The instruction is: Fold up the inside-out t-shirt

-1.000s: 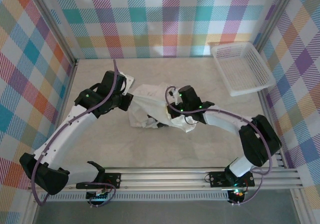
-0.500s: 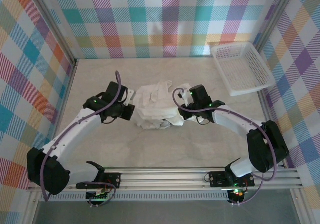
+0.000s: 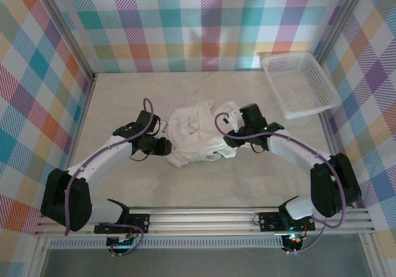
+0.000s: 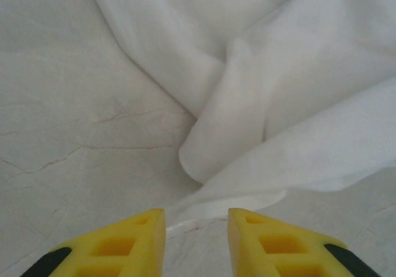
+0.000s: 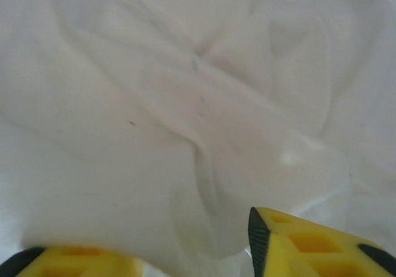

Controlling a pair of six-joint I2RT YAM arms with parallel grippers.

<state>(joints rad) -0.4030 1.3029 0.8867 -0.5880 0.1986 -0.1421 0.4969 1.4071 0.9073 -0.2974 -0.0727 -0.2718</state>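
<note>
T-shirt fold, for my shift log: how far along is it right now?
Done: little that shows. The t-shirt lies as a rumpled, loosely gathered heap, with no flat, squared fold. In hand: nothing is gripped. The left gripper is open just short of a fabric edge, and the right gripper is open over the cloth. Left: probably smoothing it out and making neat folds.

Top view: bright, even overhead light, sharp, only faint soft shadows under the arms on the table (image 3: 247,184). White t-shirt (image 3: 195,132) nearly blown out, folds hard to read. Left wrist: crisp, gentle shading in the creases. Right wrist: hazy, out of focus, low contrast, cloth washed out.
</note>
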